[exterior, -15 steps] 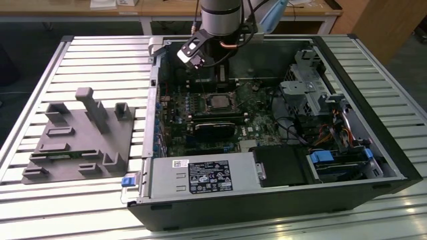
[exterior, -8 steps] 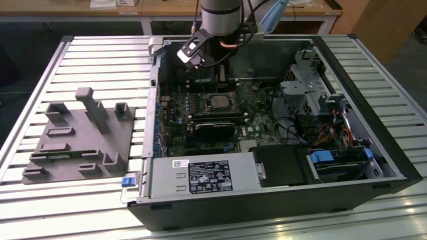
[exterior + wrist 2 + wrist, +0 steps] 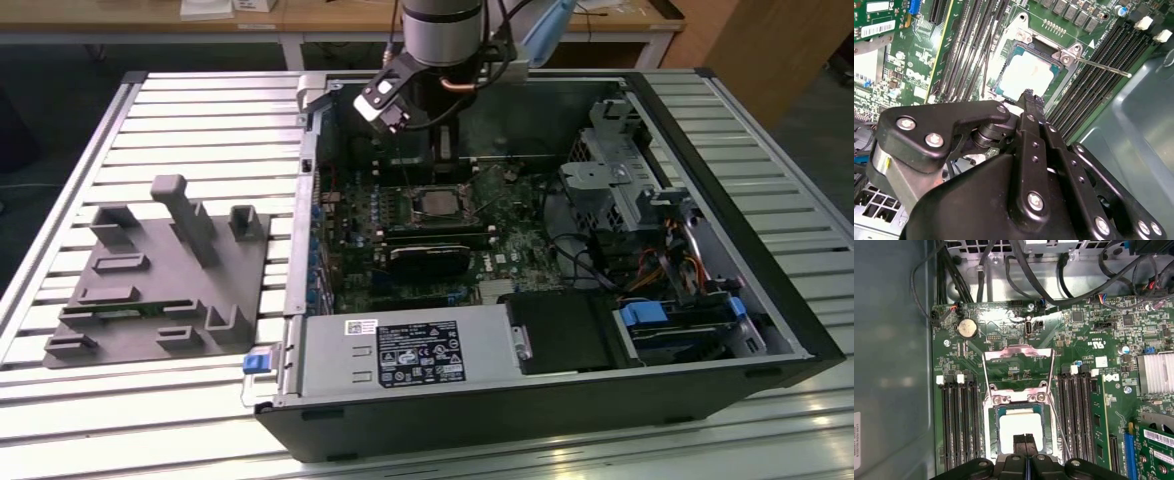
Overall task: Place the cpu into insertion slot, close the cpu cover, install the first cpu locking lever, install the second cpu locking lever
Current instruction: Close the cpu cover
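While the chip [image 3: 434, 204] sits in its socket [image 3: 989, 432] at the centre of the exterior view, the gripper [image 3: 1025, 441] hangs just over it, jaws together and seemingly empty, so closing the raised cover [image 3: 1016, 354] looks the step in hand, needing a downward push.

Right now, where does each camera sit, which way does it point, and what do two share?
Exterior view: off the arm, raised, looking down into the open black computer case; the grey arm shows at the top.
First wrist view: on the arm, facing the green circuit board squarely; black jaws, closed together, show.
Second wrist view: on the arm, looking slantwise along the jaws.
Both wrist views share the silvery-grey square cpu beyond the jaws.
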You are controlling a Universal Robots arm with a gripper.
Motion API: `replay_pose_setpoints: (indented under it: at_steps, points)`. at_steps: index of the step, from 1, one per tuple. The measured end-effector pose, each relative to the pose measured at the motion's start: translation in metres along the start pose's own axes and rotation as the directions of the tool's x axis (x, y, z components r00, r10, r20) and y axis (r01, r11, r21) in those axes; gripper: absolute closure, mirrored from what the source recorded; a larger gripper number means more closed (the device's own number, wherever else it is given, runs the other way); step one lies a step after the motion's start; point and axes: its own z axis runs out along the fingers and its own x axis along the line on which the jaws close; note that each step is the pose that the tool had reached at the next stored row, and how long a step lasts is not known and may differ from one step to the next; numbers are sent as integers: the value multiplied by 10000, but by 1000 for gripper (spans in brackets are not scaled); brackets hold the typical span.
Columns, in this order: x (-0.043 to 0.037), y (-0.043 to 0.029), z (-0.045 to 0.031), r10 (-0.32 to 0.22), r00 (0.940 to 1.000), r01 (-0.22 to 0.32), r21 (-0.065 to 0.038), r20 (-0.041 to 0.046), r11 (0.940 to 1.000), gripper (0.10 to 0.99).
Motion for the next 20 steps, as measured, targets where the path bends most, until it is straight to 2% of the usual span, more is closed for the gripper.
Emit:
replay_pose_setpoints:
  at_steps: [12, 20]
  points:
    - [-2, 13, -152, 0, 10000, 0, 0, 0, 10000, 980]
    - [-3, 16, -188, 0, 10000, 0, -1, -2, 10000, 980]
